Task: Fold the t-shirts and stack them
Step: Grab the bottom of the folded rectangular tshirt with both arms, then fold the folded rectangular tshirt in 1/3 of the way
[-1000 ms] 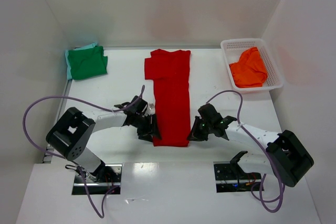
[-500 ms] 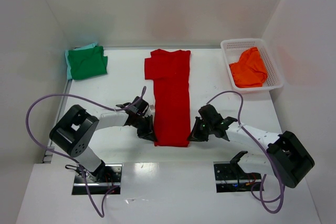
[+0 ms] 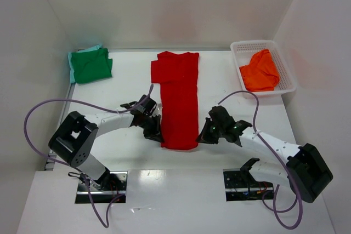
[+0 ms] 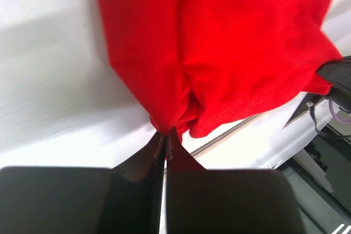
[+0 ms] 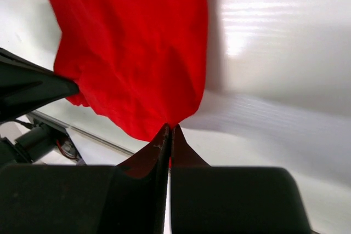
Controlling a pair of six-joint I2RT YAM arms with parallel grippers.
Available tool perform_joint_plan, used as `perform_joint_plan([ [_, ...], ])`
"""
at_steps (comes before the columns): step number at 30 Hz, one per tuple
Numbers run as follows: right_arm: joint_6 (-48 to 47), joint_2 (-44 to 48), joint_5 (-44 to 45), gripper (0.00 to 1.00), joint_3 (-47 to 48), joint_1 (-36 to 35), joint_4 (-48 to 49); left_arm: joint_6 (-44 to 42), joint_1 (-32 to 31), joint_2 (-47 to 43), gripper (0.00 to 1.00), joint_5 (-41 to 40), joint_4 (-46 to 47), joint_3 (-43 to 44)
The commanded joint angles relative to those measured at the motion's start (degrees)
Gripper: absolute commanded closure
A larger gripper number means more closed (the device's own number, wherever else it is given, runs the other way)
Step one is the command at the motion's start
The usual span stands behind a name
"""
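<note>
Newly raised, the red t-shirt [image 3: 178, 102] has near corners pinched in the closed left tool [image 3: 156, 134] and right tool [image 3: 202, 135].

No readable text, labels, brands or numbers anywhere in these views; shirts plain, nothing printed.

Your left arm [image 3: 109, 120] stretched low toward the middle, your left gripper [image 4: 166, 135] pinched tight on one near corner of the red t-shirt [image 3: 178, 100], your right arm [image 3: 269, 145] mirroring it, your right gripper [image 5: 170, 131] closed on the opposite near corner, both wrists angled inward
</note>
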State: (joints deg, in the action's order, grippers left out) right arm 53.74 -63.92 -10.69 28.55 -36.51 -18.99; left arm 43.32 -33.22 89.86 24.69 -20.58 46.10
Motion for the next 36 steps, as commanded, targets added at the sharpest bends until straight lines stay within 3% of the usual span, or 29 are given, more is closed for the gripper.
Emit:
perform_joint_plan([
  [1,-0.5,0.6,3.0,1.00,5.5,-0.1,-2.2,-3.3,1.1,-1.6,1.00,0.2,-3.2,4.8],
  [12,-9.6,-9.2,0.4,1.00,17.0,11.5,-1.5,-13.1,12.3,4.7,1.00,6.0,-7.5,18.7],
  [19,-12.9,-22.2,-0.7,1.00,28.0,13.8,0.1,-16.2,15.2,14.3,1.00,11.3,-8.6,29.3],
  [36,-18.0,-41.2,-3.5,1.00,50.2,20.8,0.5,-18.6,20.8,31.0,1.00,16.0,-11.1,50.4],
])
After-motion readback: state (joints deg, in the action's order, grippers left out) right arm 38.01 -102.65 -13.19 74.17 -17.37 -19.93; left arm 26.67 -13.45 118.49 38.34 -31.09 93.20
